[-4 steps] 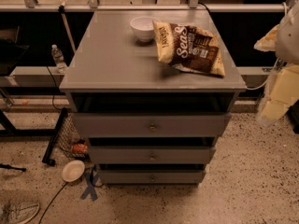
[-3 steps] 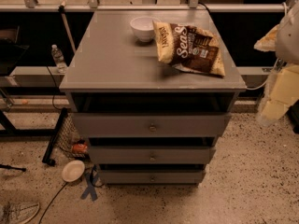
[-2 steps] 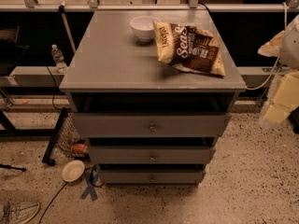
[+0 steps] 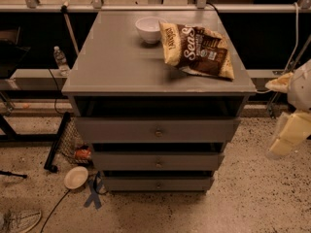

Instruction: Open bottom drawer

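The grey cabinet stands in the middle of the camera view with three drawers in its front. The bottom drawer is the lowest and slimmest front, with a small round knob at its centre; it sits about level with the drawers above. The middle drawer and the taller top drawer lie above it. My gripper hangs at the right edge of the view, pale cream, to the right of the cabinet at about the height of the top drawer and apart from it.
A white bowl and a brown snack bag lie on the cabinet top. On the floor to the left are a white plate, a blue tape cross, a black stand leg and a shoe. A water bottle stands behind.
My arm at the right edge has moved downward, from beside the cabinet top to beside the top drawer. The cabinet and its drawers have not moved.
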`<state>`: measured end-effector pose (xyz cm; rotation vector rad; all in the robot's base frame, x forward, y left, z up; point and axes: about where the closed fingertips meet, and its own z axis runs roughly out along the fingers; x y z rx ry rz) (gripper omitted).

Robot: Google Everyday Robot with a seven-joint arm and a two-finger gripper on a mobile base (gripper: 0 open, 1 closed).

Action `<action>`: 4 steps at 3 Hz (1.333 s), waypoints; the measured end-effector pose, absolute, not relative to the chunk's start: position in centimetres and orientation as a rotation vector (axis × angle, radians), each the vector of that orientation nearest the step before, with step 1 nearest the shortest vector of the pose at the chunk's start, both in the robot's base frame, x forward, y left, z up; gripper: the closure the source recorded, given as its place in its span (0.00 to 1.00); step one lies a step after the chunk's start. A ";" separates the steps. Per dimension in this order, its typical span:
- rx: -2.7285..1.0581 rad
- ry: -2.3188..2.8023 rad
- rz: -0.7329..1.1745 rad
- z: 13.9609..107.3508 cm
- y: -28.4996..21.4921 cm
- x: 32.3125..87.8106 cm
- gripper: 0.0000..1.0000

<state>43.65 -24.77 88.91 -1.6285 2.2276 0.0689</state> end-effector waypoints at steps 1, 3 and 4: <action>-1.627 2.213 0.142 84.2 -24.2 43.4 0.00; -1.614 2.222 0.204 79.3 -22.8 43.3 0.00; -1.580 2.240 0.268 77.1 -23.2 43.3 0.00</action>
